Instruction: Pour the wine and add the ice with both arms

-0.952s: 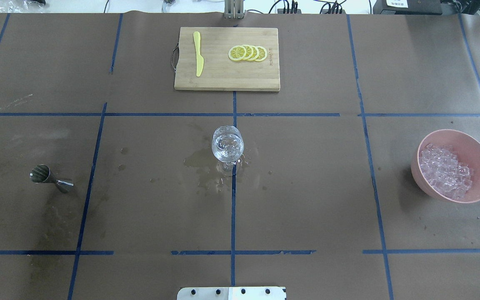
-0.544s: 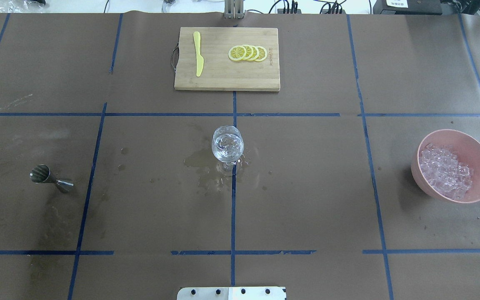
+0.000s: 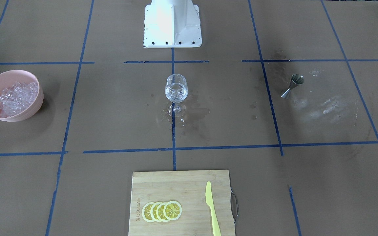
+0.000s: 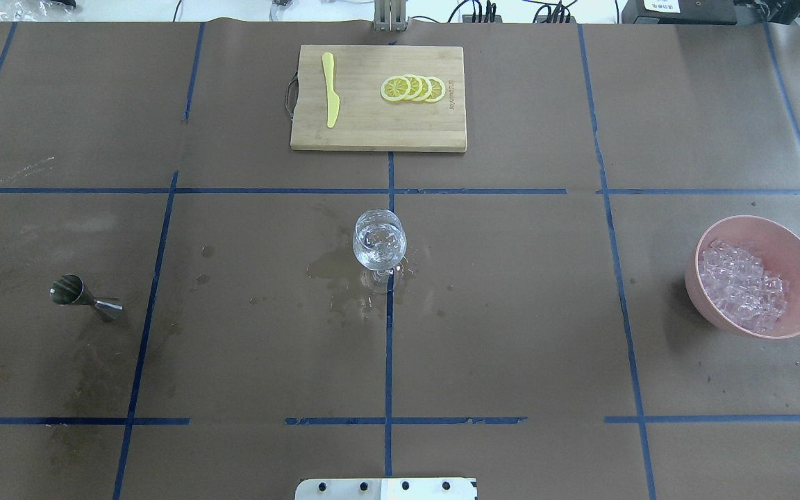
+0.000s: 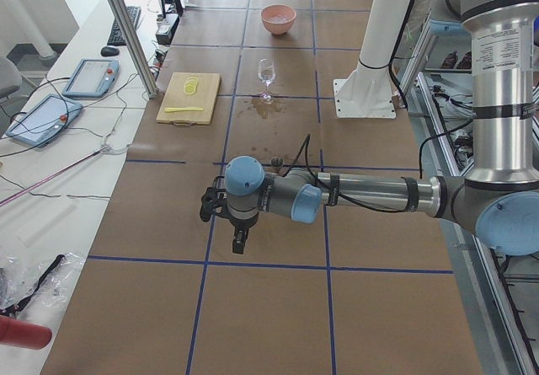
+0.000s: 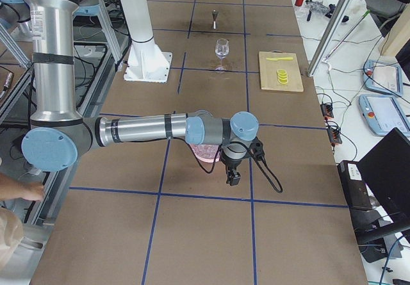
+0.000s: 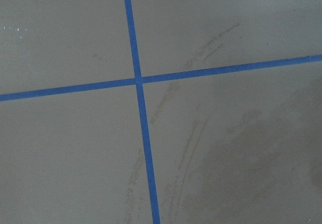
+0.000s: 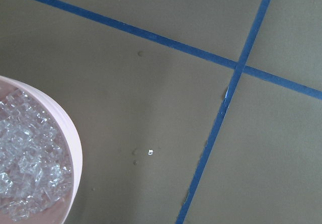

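A wine glass [image 4: 379,239] stands upright at the table's middle, with clear wine and several ice cubes in its bowl; it also shows in the front view [image 3: 176,88]. A pink bowl [image 4: 799,264] holds the ice [image 4: 744,286] at the right; the right wrist view shows its rim [image 8: 75,148] and ice [image 8: 25,173]. A steel jigger [image 4: 84,297] stands at the left. My left gripper [image 5: 239,242] hangs over bare table at the left end. My right gripper [image 6: 233,178] hangs just beside the bowl. I cannot tell if either is open or shut.
A bamboo cutting board [image 4: 400,132] at the far middle carries lemon slices [image 4: 412,89] and a yellow knife [image 4: 330,89]. Wet patches [image 4: 337,278] lie around the glass's foot. The white pedestal [image 3: 172,23] stands on the robot's side. A person's hand [image 6: 19,192] shows beside the right arm's base.
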